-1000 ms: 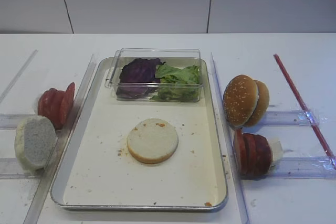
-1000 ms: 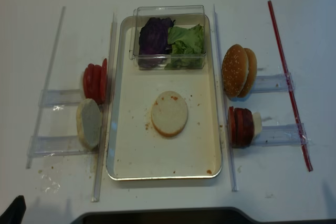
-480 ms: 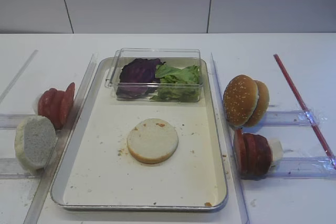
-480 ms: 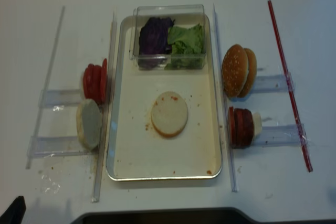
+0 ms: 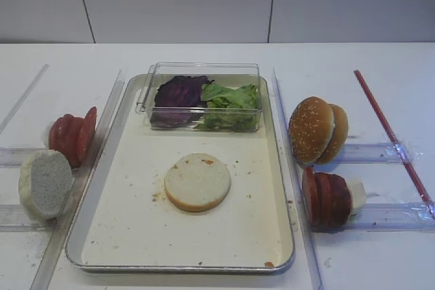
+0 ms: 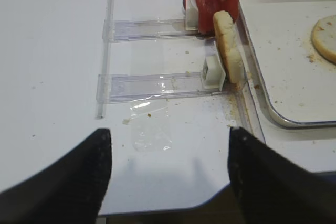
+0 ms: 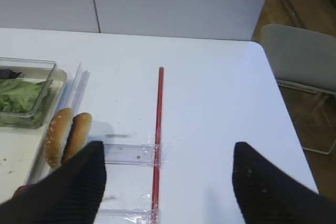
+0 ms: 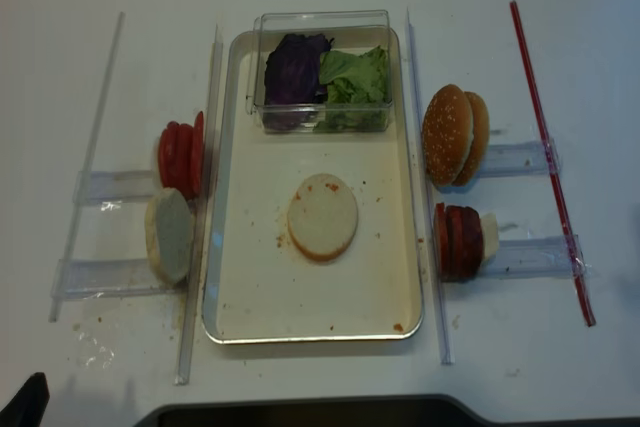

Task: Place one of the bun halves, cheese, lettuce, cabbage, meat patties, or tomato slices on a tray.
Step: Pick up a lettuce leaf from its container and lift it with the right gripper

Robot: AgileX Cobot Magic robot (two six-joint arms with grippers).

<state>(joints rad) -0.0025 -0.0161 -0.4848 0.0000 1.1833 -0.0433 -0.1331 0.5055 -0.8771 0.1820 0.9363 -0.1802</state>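
Both grippers, left gripper and right gripper, hover spread wide, holding nothing. On the white table, the tray carries one bun half centrally; lettuce and cabbage fill a clear box at its far edge. Beyond stands a pale panelled wall.

You get two high views of the same table: one looks from the near edge at a slant toward the back wall, the other looks almost straight down. Both take in the whole tray and the racks either side. Your right wrist view looks out low over the table's right side, past the sesame bun halves. Your left wrist view faces the left side, catching the tomato slices and the tray's left rim.
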